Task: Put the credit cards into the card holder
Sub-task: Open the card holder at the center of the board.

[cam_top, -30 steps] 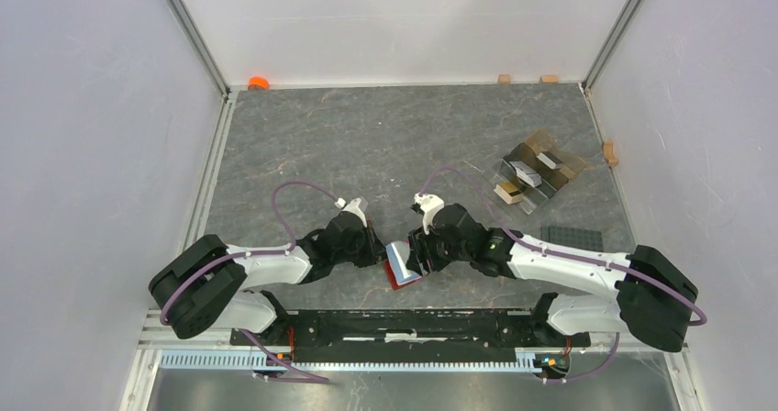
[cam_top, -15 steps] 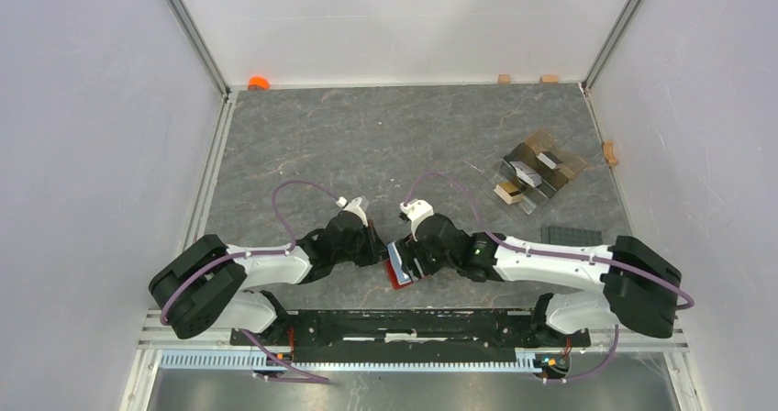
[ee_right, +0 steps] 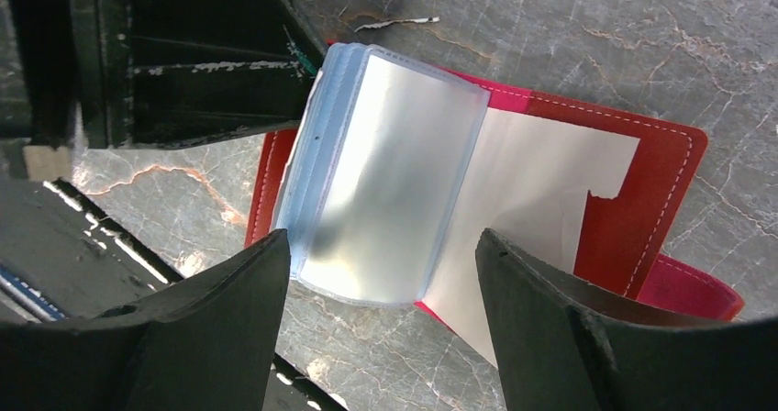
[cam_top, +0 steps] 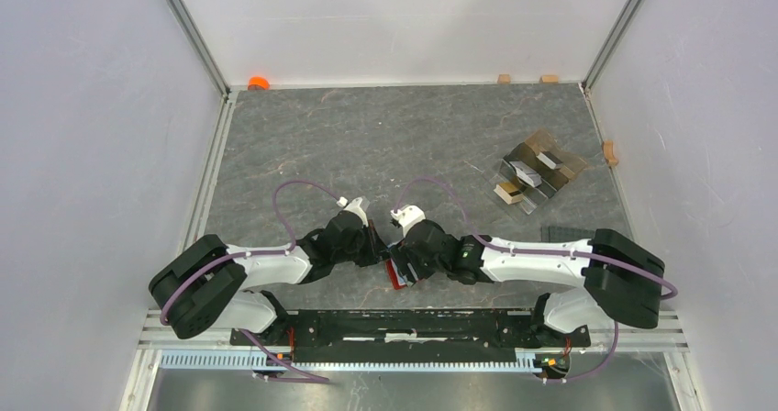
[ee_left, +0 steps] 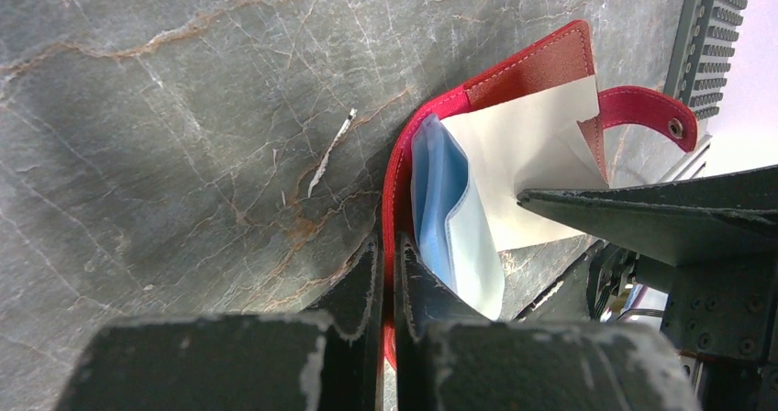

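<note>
Card holder (cam_top: 396, 273): red, lying open on the grey table (cam_top: 385, 145) near its front edge, between the two arms' tips.
Left gripper (ee_left: 387, 278): fingers pressed together on the edge of the holder's red cover, pinching it.
Right gripper (ee_right: 381, 246): fingers spread wide, poised over the holder with the clear sleeves (ee_right: 385, 172) seen between them; no grip is visible.
Sleeves: a stack of clear pockets standing up from the spine, beside a white paper insert (ee_right: 541, 209).
Strap (ee_left: 651, 113): red, with a snap, loose at the far cover.
Credit cards: the sleeves look bluish, perhaps a card inside or only the plastic; this cannot be told.
Clear tray (cam_top: 537, 177): well apart, to the right rear, holding white and tan blocks.
</note>
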Action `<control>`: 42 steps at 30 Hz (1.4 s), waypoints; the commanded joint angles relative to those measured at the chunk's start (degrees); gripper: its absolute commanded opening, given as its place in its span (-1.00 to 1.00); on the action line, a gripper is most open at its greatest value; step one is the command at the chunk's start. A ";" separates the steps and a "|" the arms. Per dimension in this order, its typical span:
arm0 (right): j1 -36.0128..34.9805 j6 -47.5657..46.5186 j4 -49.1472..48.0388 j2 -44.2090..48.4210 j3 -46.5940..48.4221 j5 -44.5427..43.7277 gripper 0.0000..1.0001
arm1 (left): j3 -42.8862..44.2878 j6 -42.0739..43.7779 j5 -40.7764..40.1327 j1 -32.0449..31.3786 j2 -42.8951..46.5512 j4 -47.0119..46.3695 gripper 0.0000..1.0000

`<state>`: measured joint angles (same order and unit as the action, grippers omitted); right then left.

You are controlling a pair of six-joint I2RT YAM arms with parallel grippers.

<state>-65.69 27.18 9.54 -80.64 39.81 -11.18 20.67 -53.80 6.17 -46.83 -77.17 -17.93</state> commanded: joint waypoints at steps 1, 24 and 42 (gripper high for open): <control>-0.41 0.90 -1.47 -1.41 2.42 -3.25 0.57 | 0.69 2.47 0.09 0.29 0.79 -2.19 -0.95; -5.24 6.47 4.36 -8.02 7.74 -14.21 0.69 | -0.18 2.03 0.16 0.31 1.18 -2.98 -0.96; -5.41 9.12 8.37 -7.27 7.73 -19.89 0.68 | -1.22 2.46 -0.96 0.59 2.38 -2.06 -0.96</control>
<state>-70.83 34.87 14.85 -89.23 45.67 -25.17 20.16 -53.71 6.11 -46.65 -76.84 -18.39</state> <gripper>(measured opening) 0.843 0.051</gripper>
